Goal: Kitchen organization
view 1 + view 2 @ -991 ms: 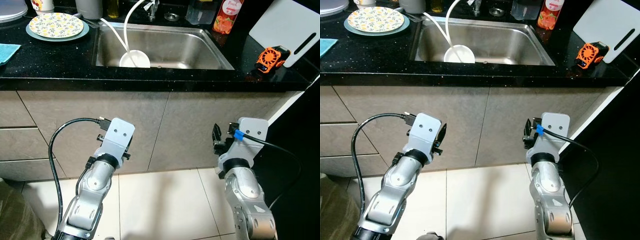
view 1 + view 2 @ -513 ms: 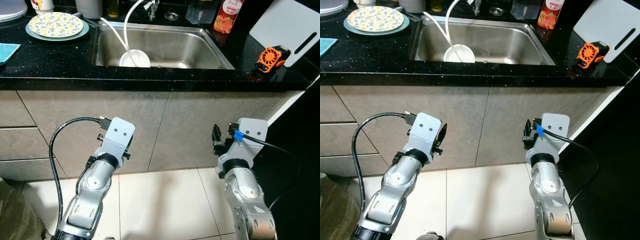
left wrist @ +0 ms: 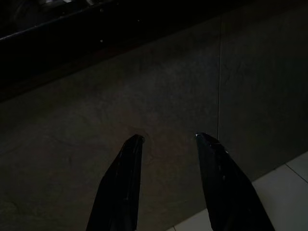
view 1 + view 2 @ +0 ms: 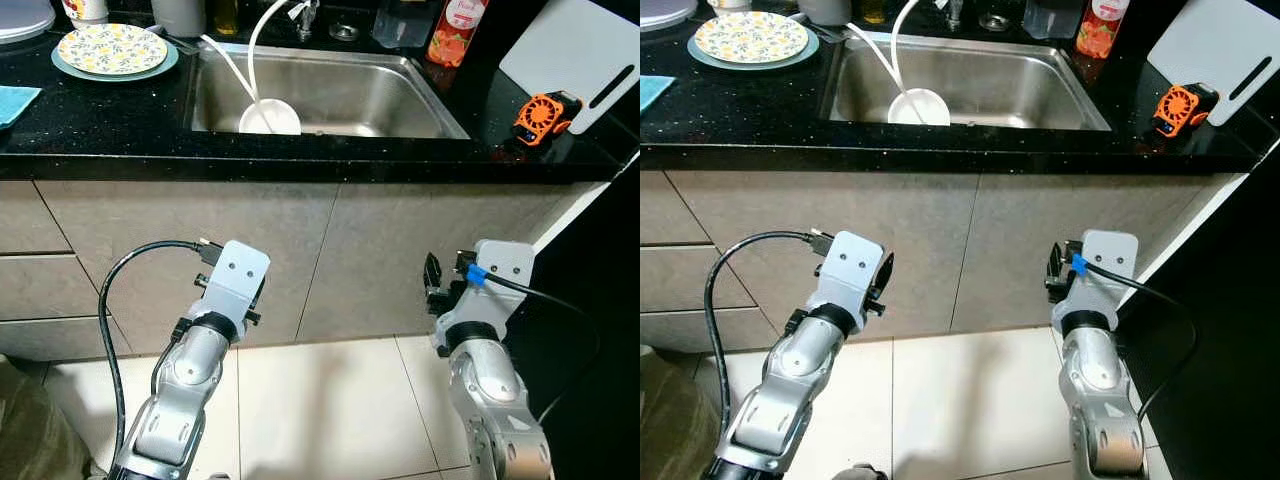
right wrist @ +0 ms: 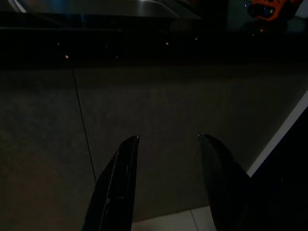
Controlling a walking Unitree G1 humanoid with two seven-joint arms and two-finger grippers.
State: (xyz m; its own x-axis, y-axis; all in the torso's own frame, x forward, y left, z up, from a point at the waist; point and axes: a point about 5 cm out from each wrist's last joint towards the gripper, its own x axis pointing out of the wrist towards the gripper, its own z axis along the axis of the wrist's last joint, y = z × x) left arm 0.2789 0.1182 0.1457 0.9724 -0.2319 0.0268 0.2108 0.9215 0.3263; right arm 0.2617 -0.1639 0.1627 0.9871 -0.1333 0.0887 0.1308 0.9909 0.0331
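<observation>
Both arms are low in front of the grey cabinet doors, under the black worktop.

The left gripper and the right gripper have the fingers spread, grasping nothing. A white bowl lies in the sink near its front wall. A flowered plate stands at the worktop's back left, an orange fan near its right end.

Left gripper and right gripper sit slightly lower against cabinet front than second ago, further below worktop front edge. Rest of scene has not shifted, so probably camera stayed still. Finger spread unchanged.
</observation>
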